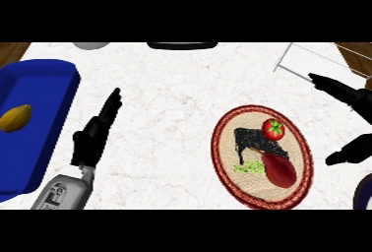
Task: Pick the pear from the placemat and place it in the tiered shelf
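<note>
Low at left, the left hand (93, 138) rests on the worktop (174, 88) with straight fingers, while the right hand (349, 123), fingers spread, hovers right of the placemat (227, 147).

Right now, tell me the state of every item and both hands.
Left hand: open, fingers straight, above bare counter.
Right hand: open, holding nothing, beside the placemat.
Placemat: flat, carrying food shapes; a red pear lies on it.
Blue tray: holds one yellow item.
Wire shelf: empty where visible.
</note>
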